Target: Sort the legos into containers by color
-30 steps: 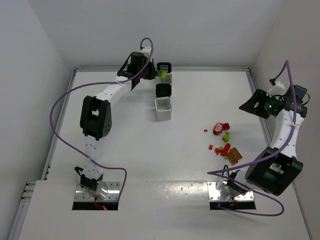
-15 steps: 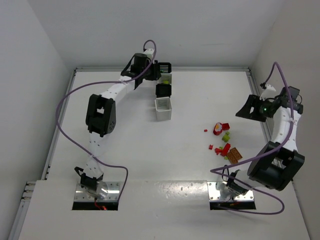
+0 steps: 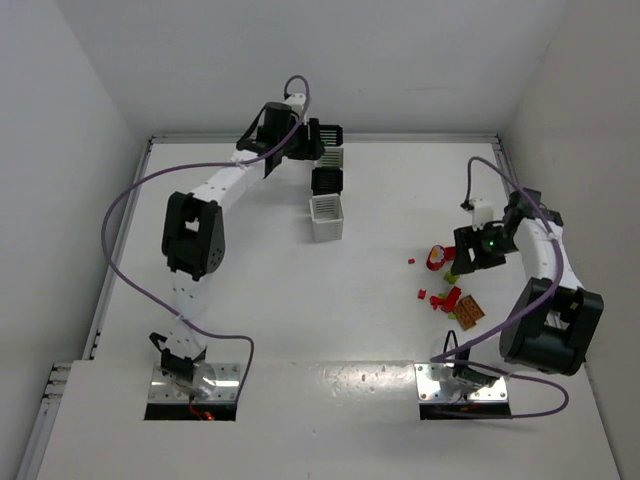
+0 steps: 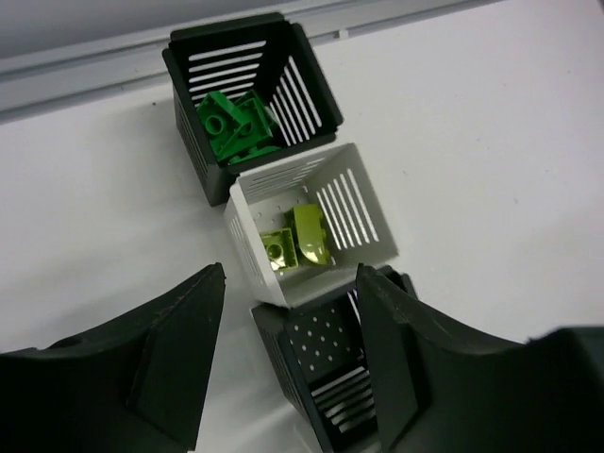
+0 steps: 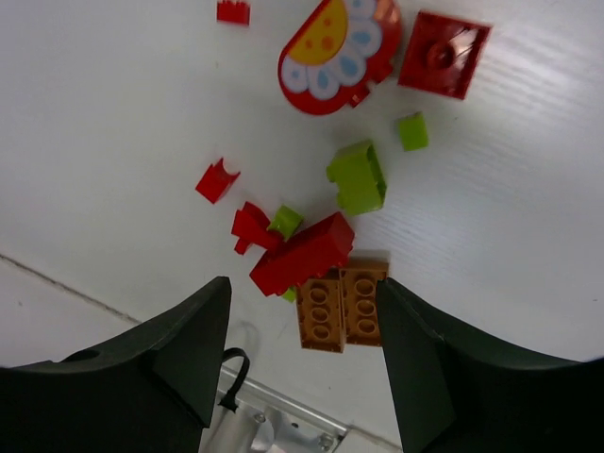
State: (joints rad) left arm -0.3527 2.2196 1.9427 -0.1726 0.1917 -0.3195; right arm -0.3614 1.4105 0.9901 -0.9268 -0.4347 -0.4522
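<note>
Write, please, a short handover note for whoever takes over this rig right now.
Left pincer: open, empty, over the white bin.
Right pincer: open, empty, over the loose pieces on the table.
Done: green bricks are in the far black bin; two lime bricks are in the white bin beside it.
Left: red bricks, orange plates and lime pieces need sorting. The next black bin looks empty.

The left fingers [image 3: 308, 142] hover at the far end of the containers [image 3: 327, 228]; the right fingers [image 3: 466, 258] hang over scattered legos [image 3: 467, 310] on the desk [image 3: 250, 280]
</note>
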